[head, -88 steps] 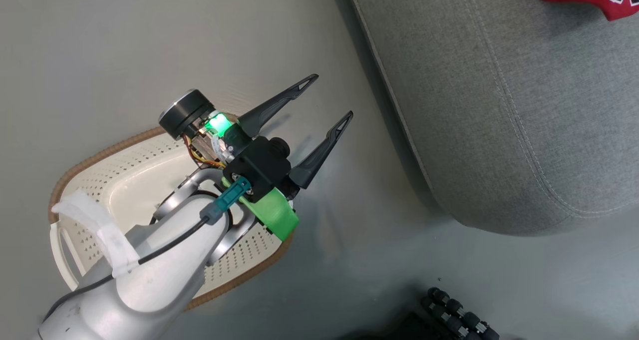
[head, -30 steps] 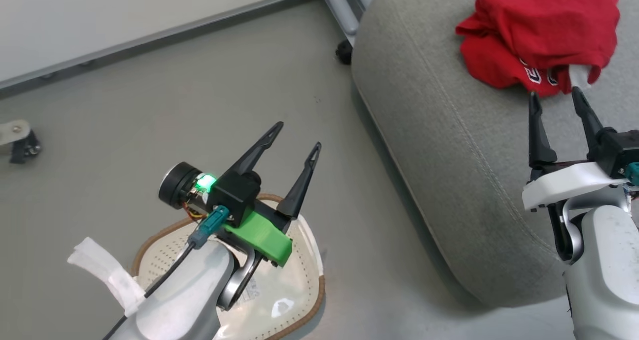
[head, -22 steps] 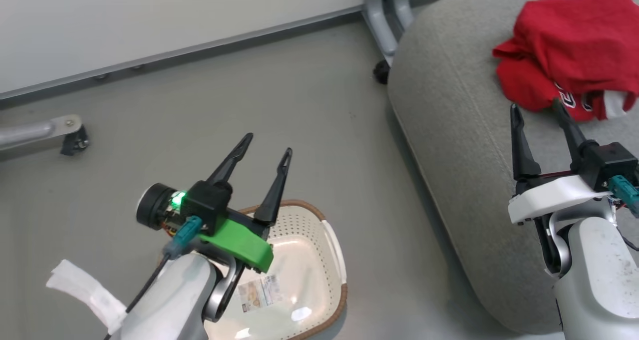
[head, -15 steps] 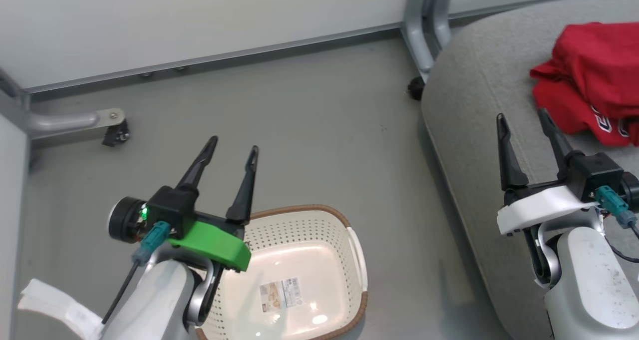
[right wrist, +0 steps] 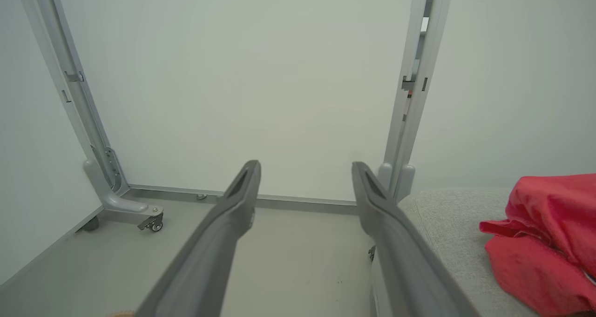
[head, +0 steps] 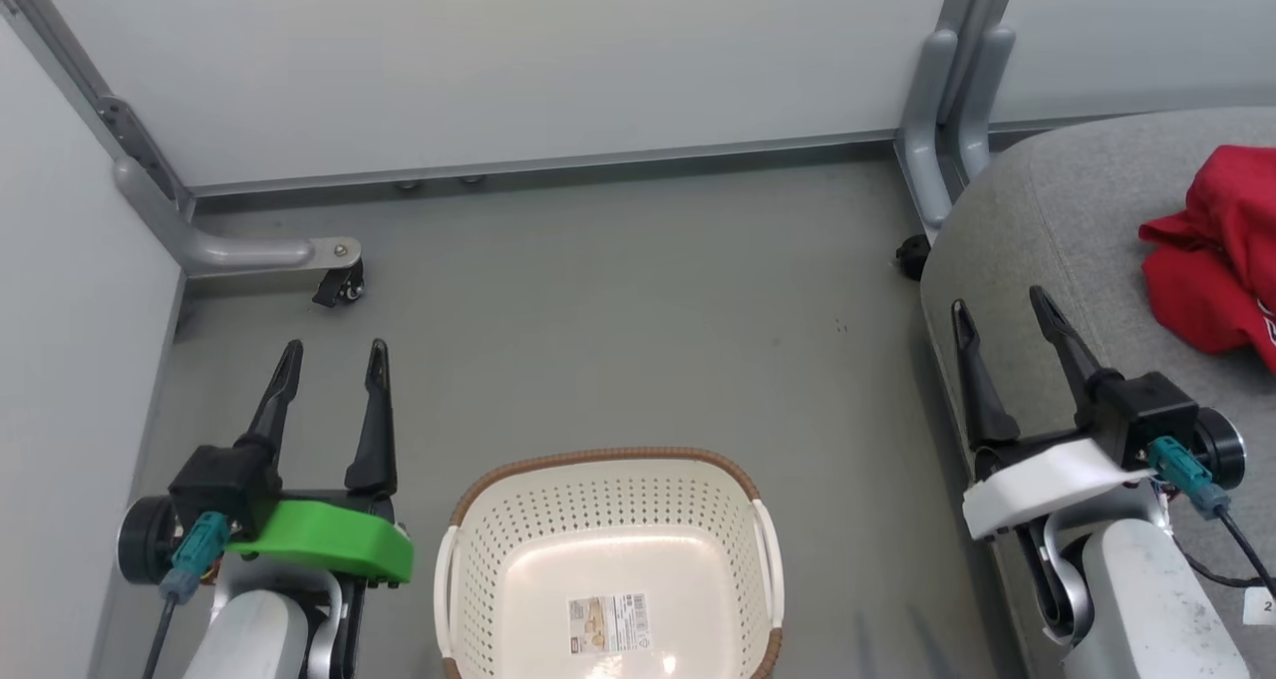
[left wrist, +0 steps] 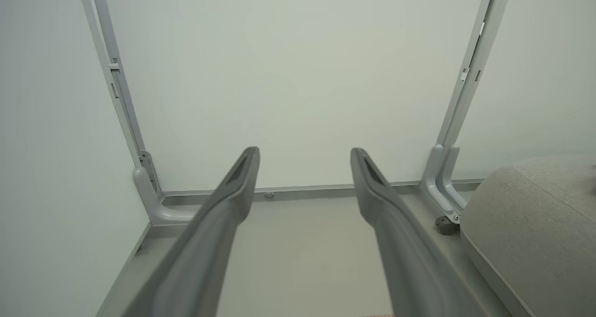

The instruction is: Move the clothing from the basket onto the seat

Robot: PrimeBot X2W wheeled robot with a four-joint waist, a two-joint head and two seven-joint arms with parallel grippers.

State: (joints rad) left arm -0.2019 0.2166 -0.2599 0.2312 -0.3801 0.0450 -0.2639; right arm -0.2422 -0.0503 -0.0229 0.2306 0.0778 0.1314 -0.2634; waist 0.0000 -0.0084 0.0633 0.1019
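Plainly, both grippers are spread wide with nothing between their fingers. The left gripper hangs over the floor just left of the basket. The right gripper hangs over the left edge of the seat. The clothing, a crumpled red heap, lies on the seat, right of the right gripper and well apart from the basket. A label sits on the basket's bottom.
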